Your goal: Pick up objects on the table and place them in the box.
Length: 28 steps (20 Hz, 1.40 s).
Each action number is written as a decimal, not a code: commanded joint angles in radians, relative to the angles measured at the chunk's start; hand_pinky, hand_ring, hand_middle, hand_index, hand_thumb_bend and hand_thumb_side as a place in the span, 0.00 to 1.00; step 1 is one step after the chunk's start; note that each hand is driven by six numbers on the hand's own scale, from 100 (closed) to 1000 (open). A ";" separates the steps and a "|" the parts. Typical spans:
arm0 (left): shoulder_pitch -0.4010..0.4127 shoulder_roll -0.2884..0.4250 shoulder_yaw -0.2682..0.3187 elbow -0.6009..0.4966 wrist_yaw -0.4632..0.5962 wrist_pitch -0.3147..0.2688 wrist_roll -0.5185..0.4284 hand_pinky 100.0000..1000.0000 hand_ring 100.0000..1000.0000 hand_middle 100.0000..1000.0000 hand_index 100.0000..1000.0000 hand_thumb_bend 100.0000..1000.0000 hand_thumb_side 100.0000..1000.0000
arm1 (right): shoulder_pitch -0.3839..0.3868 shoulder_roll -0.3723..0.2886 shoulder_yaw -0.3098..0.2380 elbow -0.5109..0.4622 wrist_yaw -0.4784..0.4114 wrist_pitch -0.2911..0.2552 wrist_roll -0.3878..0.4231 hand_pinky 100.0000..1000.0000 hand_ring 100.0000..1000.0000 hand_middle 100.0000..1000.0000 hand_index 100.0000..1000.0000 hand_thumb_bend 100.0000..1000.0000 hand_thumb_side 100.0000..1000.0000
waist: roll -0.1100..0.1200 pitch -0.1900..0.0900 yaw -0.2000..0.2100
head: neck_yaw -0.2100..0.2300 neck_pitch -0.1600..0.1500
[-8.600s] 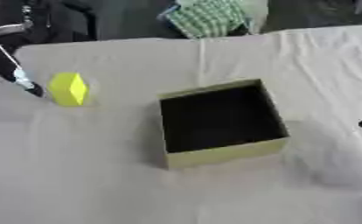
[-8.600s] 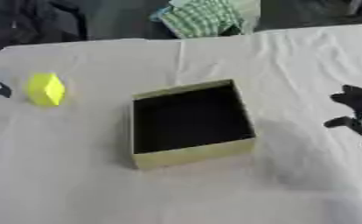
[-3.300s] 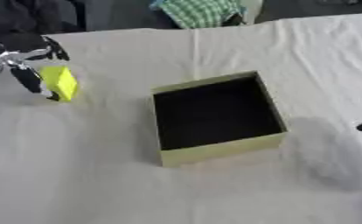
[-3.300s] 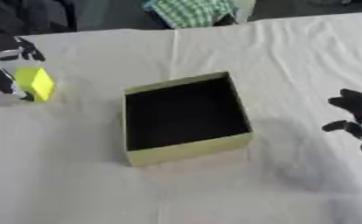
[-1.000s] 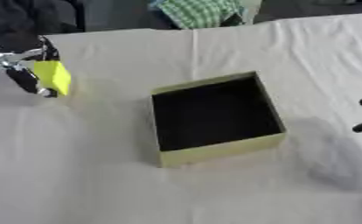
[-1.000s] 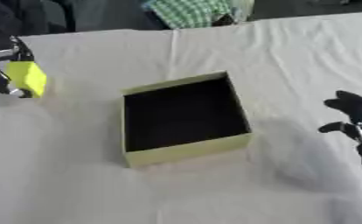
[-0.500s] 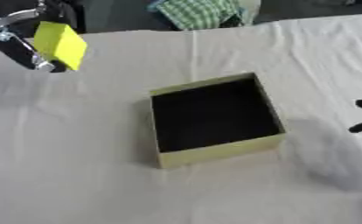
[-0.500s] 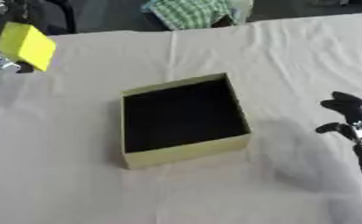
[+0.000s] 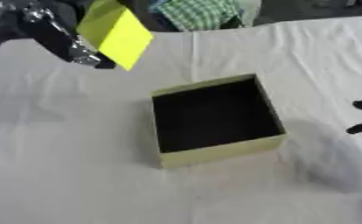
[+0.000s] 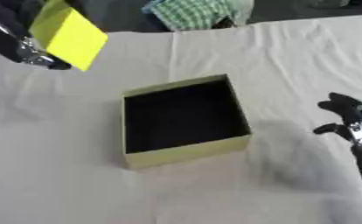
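Tilting on one corner, a yellow block (image 9: 115,34) is being held in the air by the left hand (image 9: 58,37) near the upper left of the view, above the cloth-covered table (image 9: 77,175) and clear of its surface. The block is being pinched between the hand's fingers and thumb, whose dark and silver parts are showing at the block's left side. An open olive-green box (image 9: 214,118) with a dark inside is being shown near the middle of the table, well apart from the block, lower and to the right. The right hand (image 10: 351,118) is being rested at the right edge, its fingers relaxed and apart, nothing being held. A green checked cloth (image 9: 203,12) is lying beyond the far edge.
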<state>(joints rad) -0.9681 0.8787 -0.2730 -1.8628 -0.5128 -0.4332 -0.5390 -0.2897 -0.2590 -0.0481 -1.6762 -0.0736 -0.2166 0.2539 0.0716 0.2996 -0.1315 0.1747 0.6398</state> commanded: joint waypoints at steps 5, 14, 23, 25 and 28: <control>-0.099 -0.114 -0.077 0.044 0.023 -0.033 -0.080 0.65 0.48 0.42 0.58 0.46 0.13 | -0.011 -0.008 0.009 -0.009 -0.004 0.000 0.014 0.54 0.88 0.70 0.86 0.00 0.76 | -0.008 -0.021 -0.005 | 0.008 -0.007; -0.134 -0.249 -0.145 0.197 -0.059 -0.089 -0.100 0.65 0.48 0.42 0.59 0.46 0.15 | -0.018 0.004 0.020 -0.010 -0.006 0.003 0.027 0.54 0.88 0.70 0.86 0.00 0.76 | -0.008 -0.010 -0.028 | 0.029 -0.013; -0.138 -0.316 -0.158 0.326 -0.184 -0.131 -0.060 0.65 0.48 0.43 0.59 0.47 0.15 | -0.023 0.011 0.026 -0.011 -0.008 0.004 0.034 0.54 0.88 0.70 0.86 0.00 0.77 | -0.009 -0.001 -0.047 | 0.040 -0.022; -0.138 -0.329 -0.157 0.358 -0.213 -0.139 -0.044 0.65 0.48 0.43 0.59 0.47 0.16 | -0.024 0.012 0.027 -0.011 -0.009 0.005 0.035 0.54 0.88 0.70 0.86 0.00 0.77 | -0.009 -0.001 -0.050 | 0.042 -0.025; -0.135 -0.347 -0.162 0.398 -0.245 -0.155 -0.022 0.65 0.48 0.43 0.59 0.48 0.16 | -0.026 0.014 0.028 -0.011 -0.010 0.006 0.037 0.54 0.88 0.70 0.86 0.00 0.77 | -0.009 0.000 -0.052 | 0.042 -0.030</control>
<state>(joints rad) -1.0821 0.5278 -0.4393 -1.4716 -0.7426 -0.5582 -0.5488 -0.3038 -0.2406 -0.0204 -1.6761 -0.0753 -0.2083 0.2872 0.0681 0.3159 -0.1822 0.2136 0.6224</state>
